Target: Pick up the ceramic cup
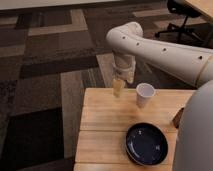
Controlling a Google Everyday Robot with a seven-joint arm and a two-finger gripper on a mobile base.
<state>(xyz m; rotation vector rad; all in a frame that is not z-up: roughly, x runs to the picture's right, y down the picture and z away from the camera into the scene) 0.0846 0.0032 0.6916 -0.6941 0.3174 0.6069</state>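
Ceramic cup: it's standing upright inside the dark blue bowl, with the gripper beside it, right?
No. The camera view shows the ceramic cup upright on the wooden table, behind the dark blue bowl, not inside it; the gripper is high above the table.
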